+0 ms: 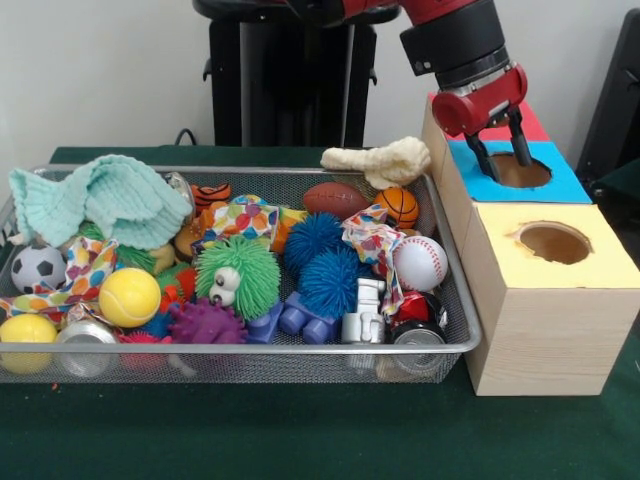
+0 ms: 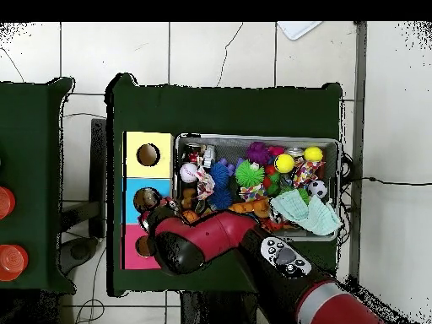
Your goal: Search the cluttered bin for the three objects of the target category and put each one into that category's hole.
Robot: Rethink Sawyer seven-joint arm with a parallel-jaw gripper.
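Observation:
My gripper (image 1: 501,157) hangs just above the round hole (image 1: 521,170) in the blue surround (image 1: 560,185) on the wooden box at the right. Its two black fingers (image 1: 480,160) stand apart with nothing between them, so it is open and empty. In the overhead view the red arm (image 2: 202,240) covers the gripper, and the blue-surround hole (image 2: 148,199) shows beside it. The wire mesh bin (image 1: 250,172) lies to the left of the box, full of toys; it also shows in the overhead view (image 2: 337,152). I see no clear plastic bottle in either view.
The yellow-surround hole (image 1: 555,243) is nearest the camera and the red surround (image 1: 530,125) is behind the gripper. The bin holds balls, spiky toys, a teal cloth (image 1: 110,200), metal cans (image 1: 85,335) and a white toy (image 1: 367,310). A plush bone (image 1: 380,160) rests on the far rim.

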